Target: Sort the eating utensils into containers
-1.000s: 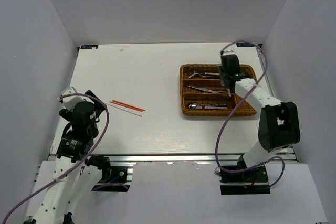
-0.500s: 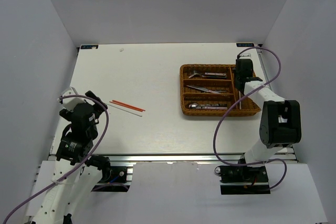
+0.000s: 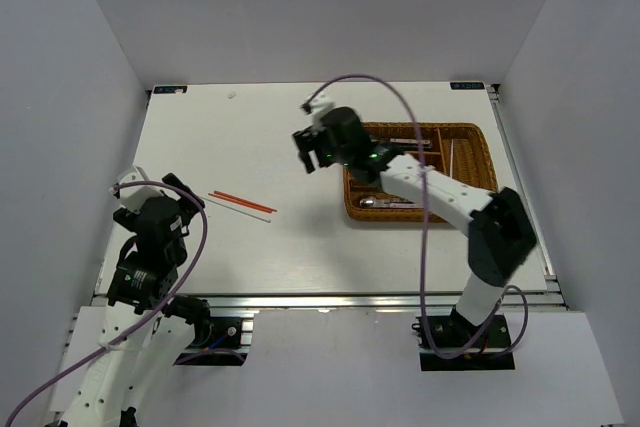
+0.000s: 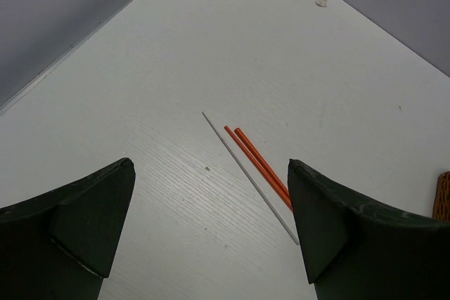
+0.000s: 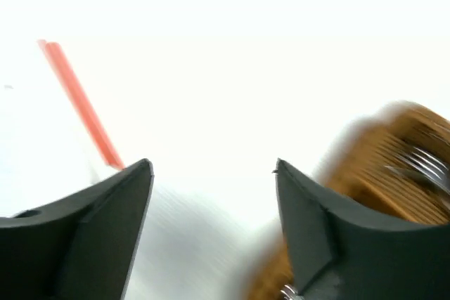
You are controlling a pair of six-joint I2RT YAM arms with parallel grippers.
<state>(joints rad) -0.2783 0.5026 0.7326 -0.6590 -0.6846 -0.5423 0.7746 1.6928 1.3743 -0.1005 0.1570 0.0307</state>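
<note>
Wicker tray (image 3: 465, 127): it sits on the right side of the table (image 3: 300, 237). It is split into parts so that each kind of thing gets its own place.
Spoon (image 3: 372, 202): it lies in the near long part of the tray. More metal pieces lie in the other long parts, but the arm hides some of them.
Red chopsticks (image 3: 243, 200): two lie flat on the table on the left, close side by side and well apart from the tray. They are not sorted yet.
White chopstick (image 3: 240, 207): it lies flat just beside the red ones, on their near side.
Right gripper (image 3: 312, 152): it is over bare table just left of the tray. Its jaws are wide apart and hold nothing. Its own camera is blurry but shows red sticks ahead, so I think it is going for them.
Left gripper (image 4: 211, 230): it is raised at the near left. Its jaws are wide apart and empty. The chopsticks lie on the table out in front of it.
Next: I think the sticks must go into the tray.
Hard part: thin sticks lying flat are tricky to pinch.
</note>
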